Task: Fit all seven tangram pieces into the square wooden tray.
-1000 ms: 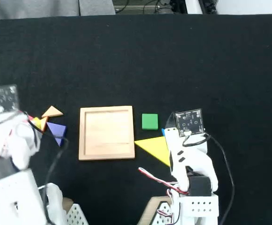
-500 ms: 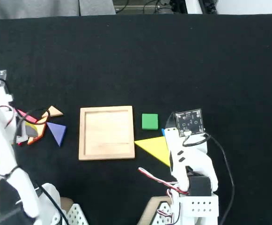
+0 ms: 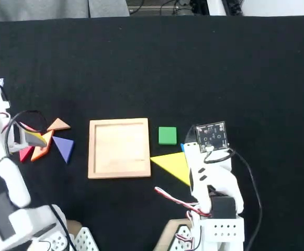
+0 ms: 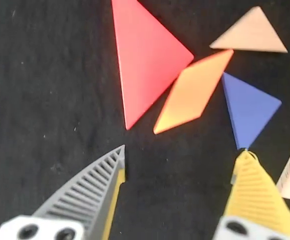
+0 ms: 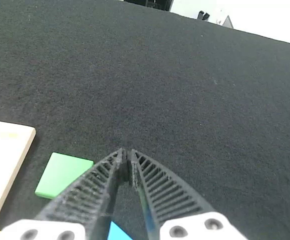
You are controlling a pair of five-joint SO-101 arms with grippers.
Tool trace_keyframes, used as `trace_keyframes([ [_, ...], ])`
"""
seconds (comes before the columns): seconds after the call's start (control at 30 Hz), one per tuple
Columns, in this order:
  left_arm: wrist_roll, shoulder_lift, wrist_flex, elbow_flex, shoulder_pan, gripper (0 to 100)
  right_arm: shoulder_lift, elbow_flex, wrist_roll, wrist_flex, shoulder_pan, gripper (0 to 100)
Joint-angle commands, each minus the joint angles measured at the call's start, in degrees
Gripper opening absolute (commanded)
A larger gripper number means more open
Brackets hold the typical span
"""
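Left gripper (image 4: 183,152) was seen at the far left over the black felt-like table cloth (image 3: 204,68), ribbed wedge fingers (image 4: 92,192) spread wide with nothing gripped. Just past the tips a cluster of flat matte pieces was laid: large red triangle (image 4: 145,60), orange parallelogram (image 4: 192,92) against its edge, small tan triangle (image 4: 252,35), and blue triangle (image 4: 247,107) just beside the orange. Right of the cluster, mid-table, the square wooden tray (image 3: 119,148) was placed, pale wood with a raised rim. Green square (image 3: 167,135) was set just right of its far corner. Large yellow triangle (image 3: 173,163) was laid with one tip at the tray's right rim. A light-blue sliver (image 5: 117,232) was seen under the right gripper (image 5: 128,162), whose ribbed black fingers were pressed together on nothing.
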Motion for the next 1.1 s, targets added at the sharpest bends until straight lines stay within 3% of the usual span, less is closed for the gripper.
trace_keyframes([
  [0.0,-0.18,5.45,-0.53,-7.52,-0.84,34,-3.91,-0.22,0.44,0.44,0.70,1.5],
  [0.43,-0.26,25.76,-0.53,-23.87,-0.66,34,-3.91,-0.22,0.44,0.26,0.70,1.5],
  [0.9,-0.53,33.85,-1.23,-27.65,0.57,34,-3.91,-0.22,0.44,0.26,0.70,1.5],
  [1.07,-0.18,35.78,-5.80,-27.65,0.92,34,-3.91,-0.22,0.44,0.26,0.70,1.5],
])
